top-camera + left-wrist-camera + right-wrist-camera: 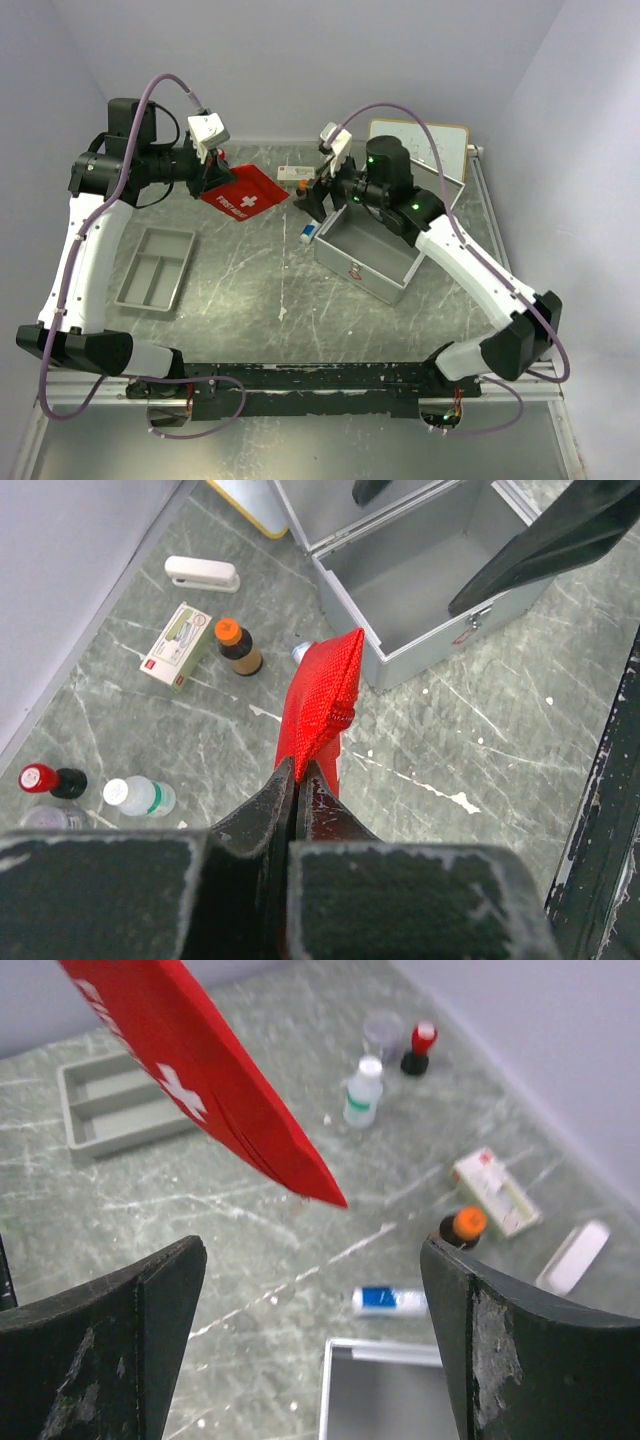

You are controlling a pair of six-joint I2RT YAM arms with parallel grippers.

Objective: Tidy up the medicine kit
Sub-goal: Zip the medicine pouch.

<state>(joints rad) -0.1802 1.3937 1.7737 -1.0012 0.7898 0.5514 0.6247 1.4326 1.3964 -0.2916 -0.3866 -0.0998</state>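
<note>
My left gripper (pixel 214 178) is shut on a red first-aid pouch (pixel 245 192) with a white cross and holds it above the table; in the left wrist view the pouch (pixel 322 700) hangs edge-on from the closed fingertips. My right gripper (pixel 316 196) is open and empty above the near-left corner of the open metal case (pixel 372 258); the case's empty inside shows in the left wrist view (pixel 430 575). In the right wrist view the pouch (pixel 200 1080) hangs upper left. A blue-and-white tube (pixel 392 1301) lies just beyond the case corner (pixel 385 1390).
A grey divided tray (pixel 155 267) sits at left. Loose items lie near the back wall: orange-capped brown bottle (pixel 238 646), white-green box (pixel 176 644), white flat case (pixel 202 573), clear bottle (pixel 138 796), red-capped black bottle (pixel 50 779). The case lid (pixel 425 150) stands open behind.
</note>
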